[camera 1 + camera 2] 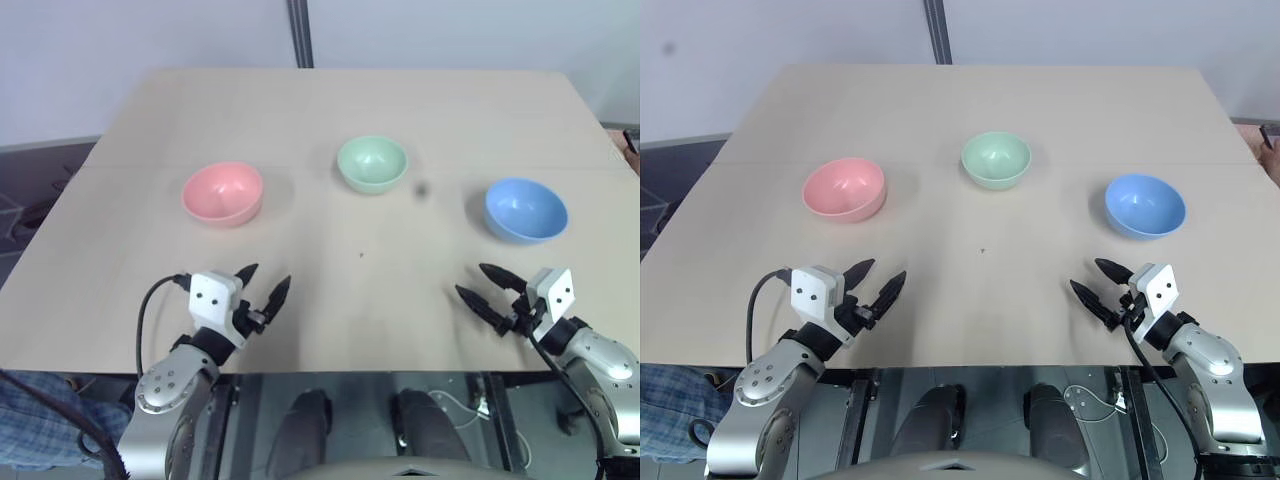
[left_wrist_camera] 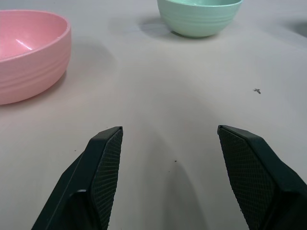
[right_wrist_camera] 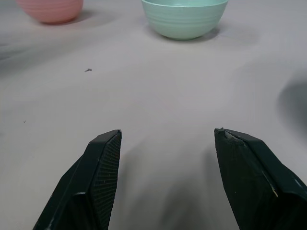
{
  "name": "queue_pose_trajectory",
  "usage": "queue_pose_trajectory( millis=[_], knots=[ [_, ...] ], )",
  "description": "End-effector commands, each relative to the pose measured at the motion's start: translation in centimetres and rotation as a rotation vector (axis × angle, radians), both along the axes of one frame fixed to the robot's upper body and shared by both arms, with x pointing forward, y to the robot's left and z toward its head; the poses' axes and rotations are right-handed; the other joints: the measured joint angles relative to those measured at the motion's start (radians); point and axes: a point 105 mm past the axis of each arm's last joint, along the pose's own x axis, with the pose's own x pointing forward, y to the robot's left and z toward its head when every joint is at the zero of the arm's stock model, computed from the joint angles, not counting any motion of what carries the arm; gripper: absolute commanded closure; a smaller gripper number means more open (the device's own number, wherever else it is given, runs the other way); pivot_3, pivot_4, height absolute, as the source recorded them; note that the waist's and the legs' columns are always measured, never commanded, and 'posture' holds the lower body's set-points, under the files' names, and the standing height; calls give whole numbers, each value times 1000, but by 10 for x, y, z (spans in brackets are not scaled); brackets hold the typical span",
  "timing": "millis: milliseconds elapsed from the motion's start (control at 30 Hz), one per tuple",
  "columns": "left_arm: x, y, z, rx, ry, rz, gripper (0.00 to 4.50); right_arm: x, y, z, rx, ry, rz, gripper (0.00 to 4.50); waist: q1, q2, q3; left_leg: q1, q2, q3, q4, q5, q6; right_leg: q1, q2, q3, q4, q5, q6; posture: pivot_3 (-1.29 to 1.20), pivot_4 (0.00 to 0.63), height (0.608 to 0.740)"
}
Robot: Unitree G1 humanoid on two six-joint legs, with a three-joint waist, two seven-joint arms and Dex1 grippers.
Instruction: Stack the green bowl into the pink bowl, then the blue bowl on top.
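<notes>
Three bowls wait in a row across the middle of the pale worktop (image 1: 330, 300), and I have hold of none of them. The pink bowl (image 1: 222, 193) sits toward the left edge, the green bowl (image 1: 372, 163) in the centre and a little nearer the far edge, the blue bowl (image 1: 525, 210) toward the right edge; all stand upright, empty and well apart. My left gripper (image 1: 262, 287) hovers by the near edge, just short of the pink bowl, its jaws spread wide with nothing between them. My right gripper (image 1: 478, 283) hovers by the near edge below the blue bowl, angled inward, jaws likewise wide and empty.

As I judge it, the stacking has not begun, and the first job is the green bowl. To do it well I should reach past the near bowls without brushing them, drop one jaw inside the green rim and one outside, and pinch the wall firmly. Then I should lift it clear before crossing toward the pink bowl, centre it and lower it level so it nests rather than tips.
</notes>
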Motion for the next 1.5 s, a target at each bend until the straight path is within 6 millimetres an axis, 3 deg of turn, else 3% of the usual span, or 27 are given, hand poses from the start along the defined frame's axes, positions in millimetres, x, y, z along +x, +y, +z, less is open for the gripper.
queue_pose_trajectory(
  millis=[33, 800, 933, 1133, 1267, 1367, 1500],
  knots=[
    [0, -4, 13, -9, -60, -23, 1166, -3, 0, 9, 11, -44, 11, 1262, 0, 0, 0, 0, 0, 0, 0, 0, 0, 0, 0, 0, 0, 0, 0, 0, 150, 740],
    [10, -8, 17, -6, -74, -67, 1166, -5, 3, 10, 17, -62, 36, 1262, 0, 0, 0, 0, 0, 0, 0, 0, 0, 0, 0, 0, 0, 0, 0, 0, 150, 740],
    [13, -8, 19, 1, -83, -69, 1166, -13, 10, 20, 39, -63, 120, 1262, 0, 0, 0, 0, 0, 0, 0, 0, 0, 0, 0, 0, 0, 0, 0, 0, 150, 740],
    [22, -1, 20, 41, -18, -35, 1166, -21, 21, 56, 102, -100, 246, 1262, -1, 0, 0, 0, 0, -1, 0, 0, 0, 0, 0, 0, 0, 0, 0, 0, 150, 740],
    [29, 10, 34, 135, -33, -28, 1166, -17, 21, 76, 86, -135, 273, 1262, 0, 0, 0, 0, 0, -1, 0, 0, 0, 0, 0, -1, 0, 0, 0, 0, 150, 740],
    [33, 21, 44, 222, -27, -23, 1166, -16, 21, 79, 72, -135, 285, 1262, 1, 0, 0, -1, 0, -2, 0, 0, 0, 0, 0, -2, 0, 0, 0, 0, 150, 740],
    [42, 43, 79, 335, -115, -14, 1166, -14, 17, 78, 58, -128, 276, 1262, 1, -2, 2, -1, -1, -2, -1, 0, 0, 0, -1, -2, 0, 0, 0, 0, 150, 740]
  ],
)
